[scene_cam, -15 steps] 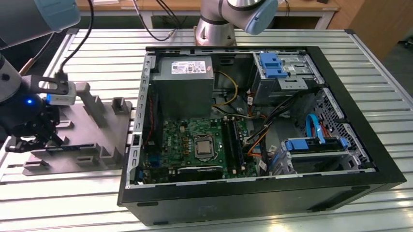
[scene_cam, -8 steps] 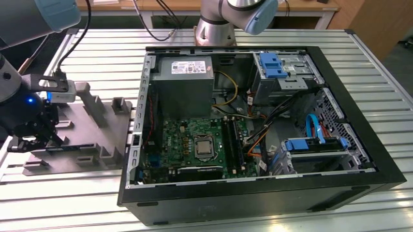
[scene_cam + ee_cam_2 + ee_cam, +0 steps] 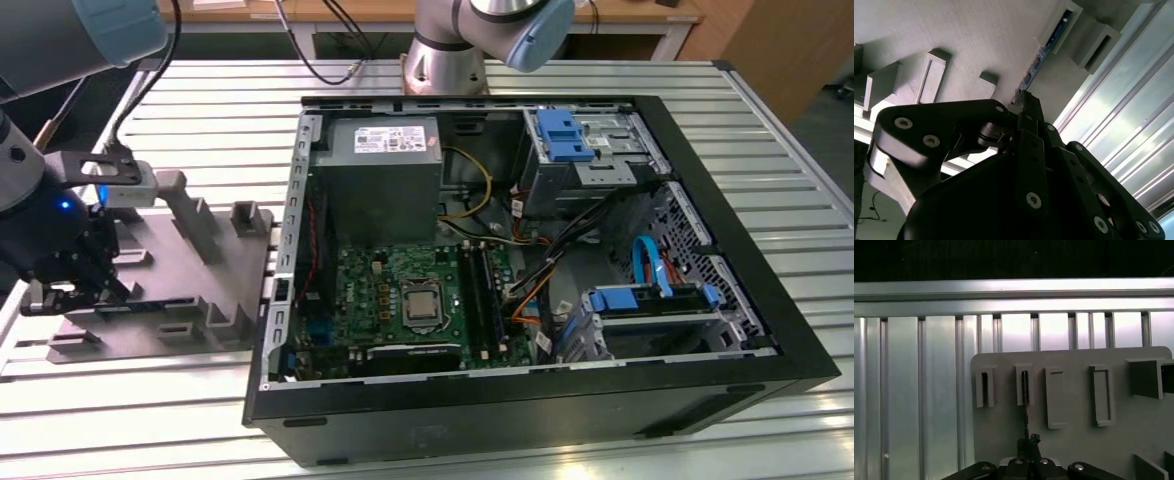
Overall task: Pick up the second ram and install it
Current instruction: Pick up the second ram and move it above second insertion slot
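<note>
**Item: ram** [image 3: 1025,405]. A thin dark stick, standing on edge in the grey holder [image 3: 1079,440]. It is not yet installed.
- In the first wrist view it is seen edge-on, as a narrow line. Its far end sits in one of the holder's narrow upright slots.
- In the second wrist view the ram [image 3: 1046,47] shows a blue-green edge. It runs on a slant along the holder [image 3: 969,40] into a raised slot block.

**Item: gripper** [image 3: 1029,442].
- Position: at the ram's middle, in both wrist views. The tip of the gripper [image 3: 1025,100] appears to touch the ram there.
- Key relation: the ram lies right at the gripper's fingertips, reaching out on both sides. Its long axis runs across the holder plate.
- State: shut; cannot tell whether it is clamped on the stick.
- In the exterior view the gripper [image 3: 74,295] hangs low over the holder [image 3: 187,260].

**Item: case** [image 3: 534,400]. Black, open and lying flat, just beside the holder on the exterior view's right.
- Contents: a green motherboard [image 3: 387,290] with long dark memory slots [image 3: 478,300] beside the processor socket. Whether a stick already sits in these slots cannot be told.

**Item: tabletop** [image 3: 761,130]. Ribbed aluminium, carrying both the holder and the case.

**Writing:** a pale label [image 3: 394,140] on the grey power supply box, its print too small to make out. Nothing is legible on the ram.
</note>
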Tool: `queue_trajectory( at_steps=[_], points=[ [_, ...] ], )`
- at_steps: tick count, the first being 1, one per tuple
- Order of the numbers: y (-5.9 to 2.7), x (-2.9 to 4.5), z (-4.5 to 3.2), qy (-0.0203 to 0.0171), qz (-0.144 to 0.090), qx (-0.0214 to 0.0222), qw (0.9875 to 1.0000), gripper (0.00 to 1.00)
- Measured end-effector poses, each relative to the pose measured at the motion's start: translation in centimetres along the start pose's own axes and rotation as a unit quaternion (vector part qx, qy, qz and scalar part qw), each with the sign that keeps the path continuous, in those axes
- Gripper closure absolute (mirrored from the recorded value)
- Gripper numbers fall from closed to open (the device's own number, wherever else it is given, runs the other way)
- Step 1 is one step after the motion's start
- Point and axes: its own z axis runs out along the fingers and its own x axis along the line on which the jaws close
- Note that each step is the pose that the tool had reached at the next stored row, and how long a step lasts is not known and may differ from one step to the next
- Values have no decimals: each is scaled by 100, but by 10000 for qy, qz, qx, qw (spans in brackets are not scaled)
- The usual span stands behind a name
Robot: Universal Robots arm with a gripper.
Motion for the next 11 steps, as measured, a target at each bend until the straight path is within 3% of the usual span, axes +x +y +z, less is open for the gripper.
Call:
queue_trajectory(
  at_steps=[4, 11],
  points=[
    [0, 0, 0, 3, -219, -5, 9998, 89],
    [0, 0, 0, 3, -249, -6, 9997, 89]
  ],
)
